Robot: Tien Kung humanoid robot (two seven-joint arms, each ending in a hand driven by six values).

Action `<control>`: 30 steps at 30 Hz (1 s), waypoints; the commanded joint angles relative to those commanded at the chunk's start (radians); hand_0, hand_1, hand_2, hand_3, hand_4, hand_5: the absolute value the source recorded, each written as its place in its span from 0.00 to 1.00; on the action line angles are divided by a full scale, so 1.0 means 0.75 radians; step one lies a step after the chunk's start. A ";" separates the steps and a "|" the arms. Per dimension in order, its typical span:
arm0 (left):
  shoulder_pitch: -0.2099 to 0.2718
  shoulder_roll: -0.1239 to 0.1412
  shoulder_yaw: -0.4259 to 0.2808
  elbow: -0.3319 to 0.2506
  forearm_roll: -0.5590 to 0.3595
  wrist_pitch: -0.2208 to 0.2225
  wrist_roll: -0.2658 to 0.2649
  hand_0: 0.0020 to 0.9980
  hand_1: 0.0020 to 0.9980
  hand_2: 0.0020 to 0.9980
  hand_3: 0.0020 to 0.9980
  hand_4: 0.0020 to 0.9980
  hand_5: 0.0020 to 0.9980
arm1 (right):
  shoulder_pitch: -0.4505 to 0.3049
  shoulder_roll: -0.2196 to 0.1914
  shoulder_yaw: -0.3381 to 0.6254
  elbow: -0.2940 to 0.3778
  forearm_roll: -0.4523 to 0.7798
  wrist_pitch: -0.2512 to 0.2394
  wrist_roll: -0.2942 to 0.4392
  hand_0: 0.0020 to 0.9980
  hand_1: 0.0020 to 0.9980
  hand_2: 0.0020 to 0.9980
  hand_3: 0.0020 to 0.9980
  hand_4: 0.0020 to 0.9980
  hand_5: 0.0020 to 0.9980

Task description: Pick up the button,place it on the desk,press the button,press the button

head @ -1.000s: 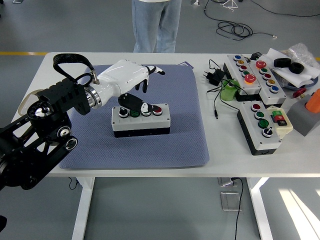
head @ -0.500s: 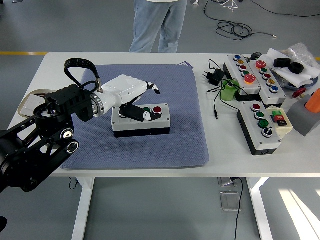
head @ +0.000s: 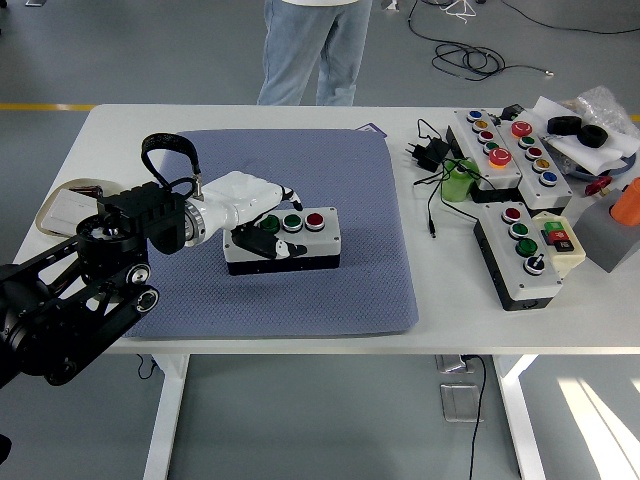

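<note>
A grey button box (head: 300,245) lies on the blue-grey mat (head: 350,170) left of the table's centre. Two green buttons (head: 292,222) and a red button (head: 315,220) show on its top. My left hand (head: 248,205), white with black finger joints, lies over the box's left end. Its fingers (head: 262,243) are curled down onto the top and front there, covering the leftmost button. The box stays flat on the mat, and the hand does not wrap around it. My right arm is out of the picture.
Three more button boxes (head: 500,148) (head: 522,255) and a small one lie at the right, with a black adapter (head: 430,152), cables and a green cylinder (head: 460,182). An orange object (head: 630,203) is at the right edge. A person's legs (head: 310,50) stand beyond the far side.
My left hand has drawn back to the left and down. Its fingers, above the box a second ago, have come down onto the box's left end. The middle buttons are uncovered now.
</note>
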 joint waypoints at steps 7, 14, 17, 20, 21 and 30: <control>0.011 0.002 0.013 0.021 0.016 -0.013 0.006 0.00 0.00 0.06 0.79 0.81 0.78 | -0.006 -0.002 -0.005 0.000 0.005 0.001 0.001 0.79 0.80 0.82 0.75 0.41 0.48; 0.019 -0.003 0.042 0.036 0.020 -0.029 0.017 0.00 0.00 0.06 0.79 0.81 0.78 | -0.012 -0.002 -0.009 0.000 0.004 0.001 0.000 0.79 0.80 0.82 0.75 0.41 0.48; 0.026 -0.003 0.056 0.029 0.025 -0.042 0.023 0.00 0.00 0.06 0.79 0.81 0.78 | -0.019 -0.002 -0.011 0.000 0.010 0.001 0.000 0.79 0.80 0.82 0.75 0.41 0.48; 0.026 -0.005 0.060 0.024 0.027 -0.041 0.023 0.00 0.00 0.06 0.79 0.81 0.78 | -0.021 -0.002 -0.012 0.000 0.009 0.001 0.000 0.79 0.80 0.82 0.75 0.41 0.48; 0.026 -0.006 0.059 0.020 0.028 -0.037 0.022 0.00 0.00 0.06 0.79 0.81 0.78 | -0.022 -0.002 -0.013 0.000 0.010 0.001 0.000 0.79 0.80 0.82 0.75 0.41 0.48; 0.012 -0.023 0.018 -0.043 0.056 0.070 0.000 0.00 0.00 0.06 0.80 0.81 0.78 | -0.027 -0.005 -0.015 0.000 0.013 0.003 0.003 0.79 0.80 0.82 0.75 0.41 0.48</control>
